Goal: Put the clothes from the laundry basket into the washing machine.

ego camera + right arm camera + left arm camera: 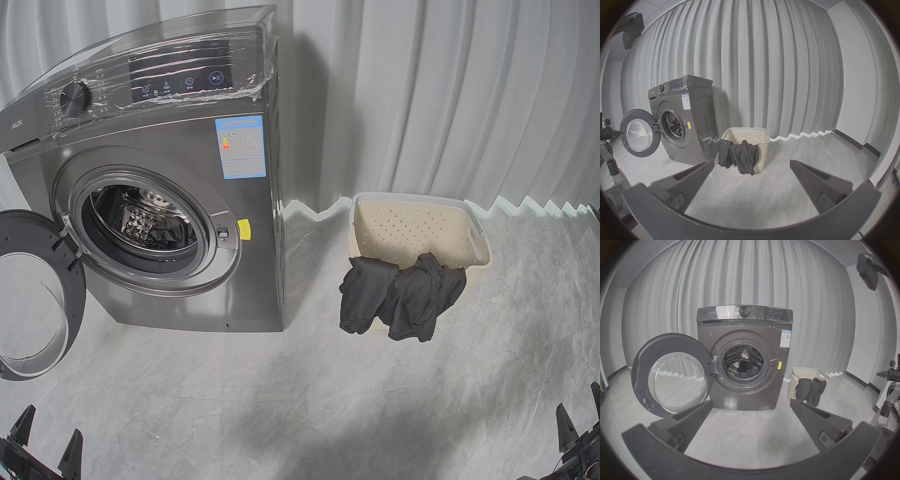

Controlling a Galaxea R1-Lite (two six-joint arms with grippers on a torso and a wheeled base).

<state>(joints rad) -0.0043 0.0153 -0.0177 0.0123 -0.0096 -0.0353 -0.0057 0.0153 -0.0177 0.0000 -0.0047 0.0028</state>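
Note:
A grey front-loading washing machine stands at the left, its round door swung wide. Dark cloth lies inside the drum. To its right a cream laundry basket sits on the floor, with dark clothes draped over its front rim. My left gripper is low at the near left, open and empty. At the near right my right gripper is also open and empty. The machine, basket and clothes appear beyond the open fingers in the wrist views.
A white pleated curtain hangs behind everything. Pale marble-look floor spreads between me and the machine and basket. The open door juts out over the floor at the left.

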